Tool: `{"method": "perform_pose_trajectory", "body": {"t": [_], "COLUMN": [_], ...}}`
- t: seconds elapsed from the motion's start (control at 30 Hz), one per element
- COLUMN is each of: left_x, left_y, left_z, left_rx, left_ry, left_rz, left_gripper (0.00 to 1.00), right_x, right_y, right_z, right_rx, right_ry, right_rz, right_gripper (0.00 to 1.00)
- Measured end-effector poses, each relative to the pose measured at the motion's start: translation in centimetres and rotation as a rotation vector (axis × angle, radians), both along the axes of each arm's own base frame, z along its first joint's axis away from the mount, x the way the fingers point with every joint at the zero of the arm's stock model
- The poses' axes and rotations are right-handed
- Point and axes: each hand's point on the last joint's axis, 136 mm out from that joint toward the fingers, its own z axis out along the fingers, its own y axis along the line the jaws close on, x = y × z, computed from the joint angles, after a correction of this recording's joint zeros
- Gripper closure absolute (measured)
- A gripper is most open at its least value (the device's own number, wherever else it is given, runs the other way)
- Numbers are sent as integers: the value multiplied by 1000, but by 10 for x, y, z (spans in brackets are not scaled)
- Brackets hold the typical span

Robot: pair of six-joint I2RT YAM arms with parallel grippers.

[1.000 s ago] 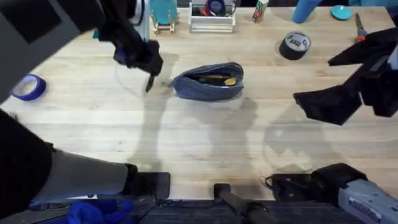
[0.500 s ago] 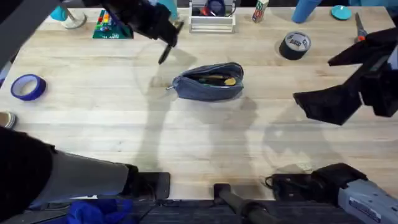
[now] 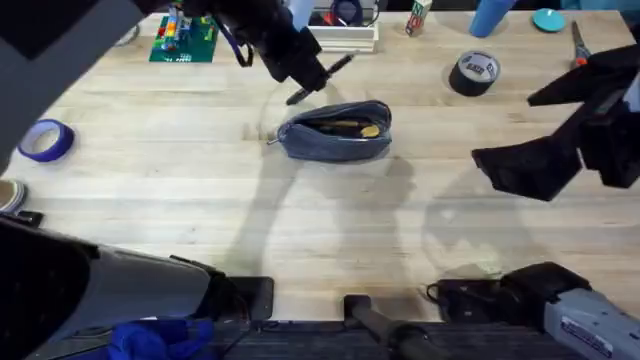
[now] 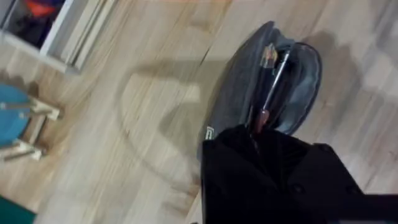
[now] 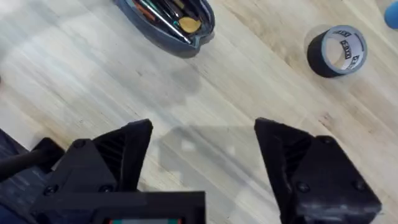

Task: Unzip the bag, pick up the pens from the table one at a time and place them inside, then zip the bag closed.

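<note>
A slim dark pen (image 3: 320,78) is being held by the closed left gripper (image 3: 305,78) above the unzipped blue-grey fabric pouch (image 3: 335,132) on the light wooden table (image 3: 300,210); the right gripper (image 5: 202,155) is being held wide open, empty.

Pale wooden surface (image 3: 330,230) under even light

Long planks with visible grain run side to side; soft grey shadows fall across them. A white rack (image 3: 340,38) stands at the far edge.

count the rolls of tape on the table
2. A blue roll of tape lies near the table's left edge, and a black roll of tape sits at the far right, beyond the bag. Others may be hidden behind the arms.
</note>
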Motion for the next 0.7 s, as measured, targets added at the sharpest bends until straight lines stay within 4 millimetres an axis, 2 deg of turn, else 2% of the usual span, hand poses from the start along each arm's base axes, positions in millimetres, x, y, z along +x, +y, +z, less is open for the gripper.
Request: {"method": "perform_pose_trajectory", "body": {"t": [0.23, 0.4, 0.7], "left_x": [-14, -21, -39], "left_y": [-25, -35, -57], "left_z": [8, 14, 8], "left_rx": [-71, -123, -138], "left_ry": [-44, -55, -35], "left_rz": [-194, -265, -374], "left_gripper": [960, 960, 960], "right_x": [0, 0, 0], "right_y": [0, 0, 0], "right_z": [0, 0, 0], "right_rx": [0, 0, 0], "right_ry": [0, 0, 0], "right_rz": [0, 0, 0], "right_gripper": [5, 5, 5]}}
